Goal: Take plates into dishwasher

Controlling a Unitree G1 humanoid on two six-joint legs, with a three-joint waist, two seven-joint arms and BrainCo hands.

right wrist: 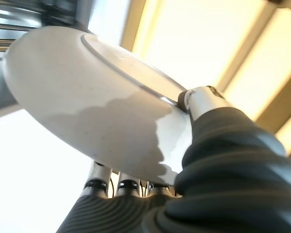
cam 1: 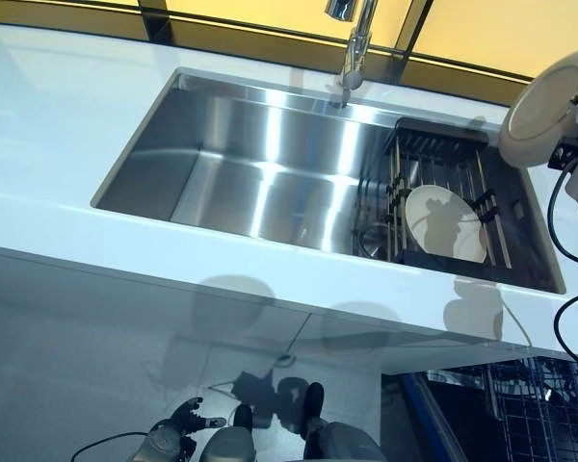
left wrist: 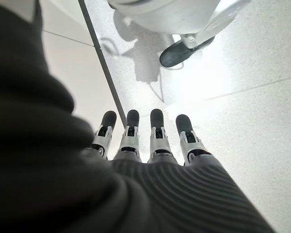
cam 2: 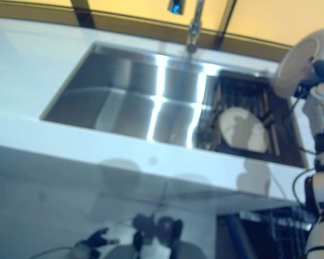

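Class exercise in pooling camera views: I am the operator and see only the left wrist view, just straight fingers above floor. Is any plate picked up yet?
Observer: Yes. The right hand grips a white plate, thumb on its rim.
Operator: Where is it?
Observer: Raised above the right end of the sink.
Operator: Any plates left?
Observer: One more plate leans in the dark rack in the sink.
Operator: Is the dishwasher open?
Observer: Its wire basket shows below the counter, at the right.

Sink (cam 1: 270, 173) sat in the surface (cam 1: 48, 125), faucet (cam 1: 354, 43) behind it. Rack (cam 1: 443, 192) filled the sink's right end, one plate (cam 1: 445, 223) in it. My right robot hand (right wrist: 203, 104) held another plate (cam 1: 544, 108) above the rack's right side. Dishwasher basket (cam 1: 539, 404) stood below the surface, right.
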